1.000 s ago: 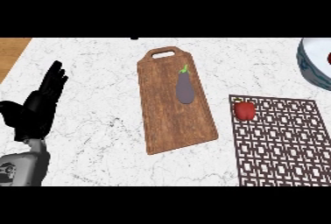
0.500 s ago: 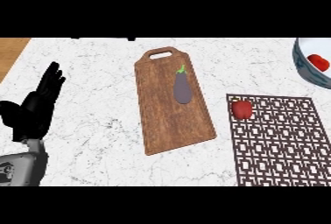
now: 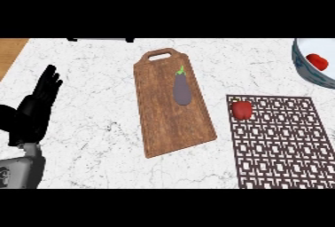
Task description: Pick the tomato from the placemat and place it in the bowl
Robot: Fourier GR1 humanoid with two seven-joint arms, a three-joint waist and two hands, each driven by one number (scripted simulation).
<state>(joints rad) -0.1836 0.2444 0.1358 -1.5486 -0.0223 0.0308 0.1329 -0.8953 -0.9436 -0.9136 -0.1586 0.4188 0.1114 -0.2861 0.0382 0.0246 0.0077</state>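
A red tomato [image 3: 241, 109] is seen at the placemat's [image 3: 288, 146] upper-left corner, its slightly longer axis running up the view. A bowl [image 3: 307, 66] holding a red item is cut off top right. The left hand [image 3: 34, 113] is held open, fingers straight, at the left edge.

A kitchen: a white marble counter [image 3: 98, 80] carries a wooden cutting board [image 3: 173, 124] with an eggplant [image 3: 182, 91], a placemat [image 3: 285, 146] at four o'clock

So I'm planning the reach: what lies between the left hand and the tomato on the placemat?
In the head view, the wooden cutting board with an eggplant on it lies between the left hand and the tomato.
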